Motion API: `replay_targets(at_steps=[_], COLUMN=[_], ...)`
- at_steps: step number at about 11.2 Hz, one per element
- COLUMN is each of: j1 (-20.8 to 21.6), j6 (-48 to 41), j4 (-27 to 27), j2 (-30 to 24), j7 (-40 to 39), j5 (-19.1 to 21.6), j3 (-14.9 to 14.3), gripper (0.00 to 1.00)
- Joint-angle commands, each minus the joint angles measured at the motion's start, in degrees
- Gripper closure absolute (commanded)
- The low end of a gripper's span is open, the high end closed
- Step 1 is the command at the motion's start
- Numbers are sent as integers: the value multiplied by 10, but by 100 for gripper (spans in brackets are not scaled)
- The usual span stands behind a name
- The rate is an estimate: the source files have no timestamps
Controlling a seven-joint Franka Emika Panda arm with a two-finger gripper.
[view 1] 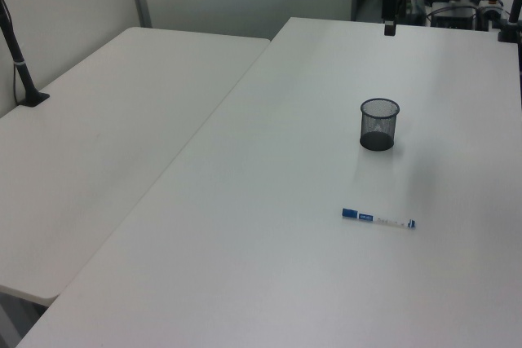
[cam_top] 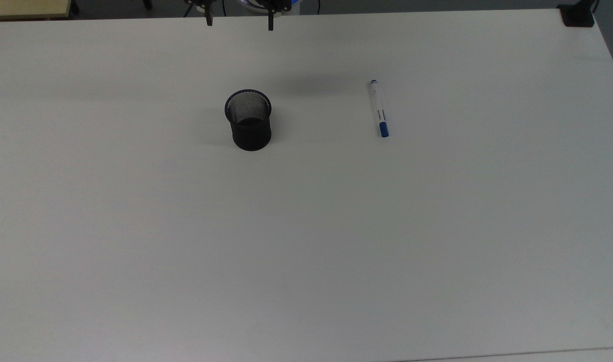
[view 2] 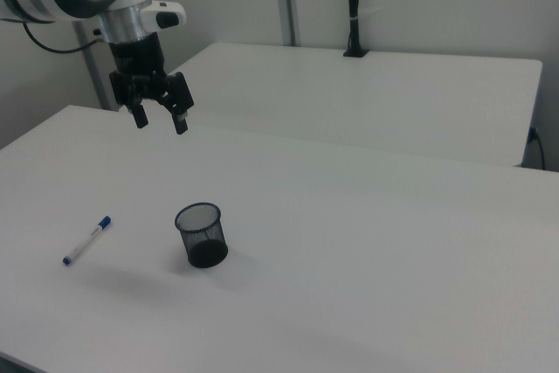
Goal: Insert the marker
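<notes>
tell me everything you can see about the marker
The marker is a slim white pen shape with a blue cap at one end, a small blue tip at the other and faint print along its barrel. It looks like plastic. It lies flat on the white table, apart from the black mesh cup, on the top view's right of it. Nothing else touches it.
</notes>
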Motion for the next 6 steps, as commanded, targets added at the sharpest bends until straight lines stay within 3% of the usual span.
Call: replay_targets(at_steps=[1,4,6], j1=[3,15,46], j6=[-19,-20,-15], j4=[4,-17,-31], j2=[-2,-2,2], j7=[-4,-5,-5], j5=[10,10,10], j3=[-1,6,6], gripper=[0,0,0])
